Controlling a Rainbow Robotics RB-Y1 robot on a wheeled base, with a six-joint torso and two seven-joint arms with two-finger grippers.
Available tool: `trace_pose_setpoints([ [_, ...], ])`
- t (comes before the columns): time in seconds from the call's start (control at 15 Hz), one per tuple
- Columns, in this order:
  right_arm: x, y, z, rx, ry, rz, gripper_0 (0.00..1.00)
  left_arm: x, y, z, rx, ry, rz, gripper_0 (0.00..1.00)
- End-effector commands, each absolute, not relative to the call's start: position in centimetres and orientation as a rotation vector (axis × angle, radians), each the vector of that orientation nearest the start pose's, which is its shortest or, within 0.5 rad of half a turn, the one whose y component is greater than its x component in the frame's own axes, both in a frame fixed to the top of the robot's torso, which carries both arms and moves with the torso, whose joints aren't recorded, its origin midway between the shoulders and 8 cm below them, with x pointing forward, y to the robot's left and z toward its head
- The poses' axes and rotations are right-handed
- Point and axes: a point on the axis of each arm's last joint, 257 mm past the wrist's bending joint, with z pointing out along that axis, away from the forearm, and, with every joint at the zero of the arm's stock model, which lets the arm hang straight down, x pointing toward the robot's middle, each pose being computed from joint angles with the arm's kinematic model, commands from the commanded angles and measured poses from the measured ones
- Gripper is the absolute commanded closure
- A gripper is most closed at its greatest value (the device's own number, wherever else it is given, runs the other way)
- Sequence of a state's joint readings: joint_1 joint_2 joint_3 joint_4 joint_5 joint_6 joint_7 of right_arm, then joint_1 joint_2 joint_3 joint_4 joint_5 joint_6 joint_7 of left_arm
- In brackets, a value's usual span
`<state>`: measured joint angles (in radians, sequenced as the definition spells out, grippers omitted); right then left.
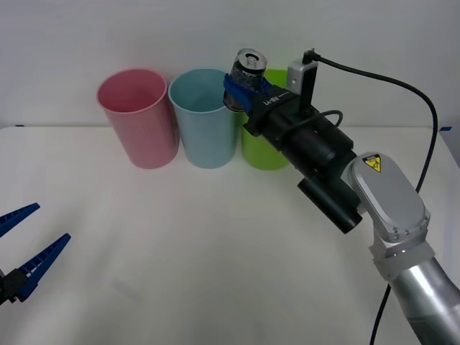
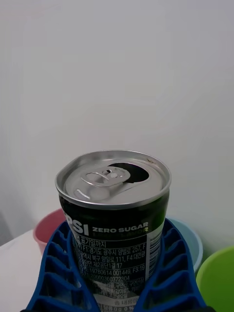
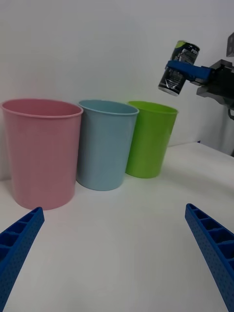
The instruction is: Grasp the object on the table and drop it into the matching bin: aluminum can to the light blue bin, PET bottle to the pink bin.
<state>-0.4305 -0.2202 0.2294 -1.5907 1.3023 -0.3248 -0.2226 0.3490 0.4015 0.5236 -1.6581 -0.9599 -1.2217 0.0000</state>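
At the near left corner of the table [image 1: 215,273] we have the left gripper [image 1: 30,244] held up off the tabletop, its blue ribbed fingers [image 3: 19,239] spread wide apart with nothing between them, facing the row of bins. Nearer the right edge, our right arm reaches diagonally from the near right corner toward the far side, a black cable [image 1: 402,83] looping up off the wrist. Its right gripper [image 1: 241,93] is raised well above the tabletop and pinches the aluminum can [image 1: 246,70] around its lower body; in the right wrist view we see blue fingers [image 2: 58,273] pressed against both sides of the can [image 2: 114,219], pull-tab top up and mouth already open, "ZERO SUGAR" readable on the dark label. The can is airborne, tilted a little, touching no bin. From the front it sits over the gap between the light blue bin [image 1: 203,118] and the lime green bin [image 1: 262,147]; from the left wrist it looks more above the green one's rim, so we cannot tell exactly which. Along the far edge we see three upright bins in a tight row: the pink bin [image 1: 138,118] on the left, light blue in the middle, lime green on the right.
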Motion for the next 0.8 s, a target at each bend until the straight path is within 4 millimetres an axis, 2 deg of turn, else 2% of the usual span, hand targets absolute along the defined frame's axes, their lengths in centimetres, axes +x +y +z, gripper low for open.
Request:
trace_pose_setpoints([
  [0.07,58.1,0.8,-1.1,-0.425,1.219,0.642,1.0,34.2,33.0,-16.9,0.465,1.441,-0.567,0.0],
  [0.4,62.1,3.8,-0.5,-0.378,1.257,0.604,1.0,34.2,33.0,-16.9,0.465,1.441,-0.567,0.0],
  [0.8,65.8,3.3,-0.4,-0.339,1.301,0.504,1.0,34.2,33.0,-16.9,0.465,1.441,-0.567,0.0],
])
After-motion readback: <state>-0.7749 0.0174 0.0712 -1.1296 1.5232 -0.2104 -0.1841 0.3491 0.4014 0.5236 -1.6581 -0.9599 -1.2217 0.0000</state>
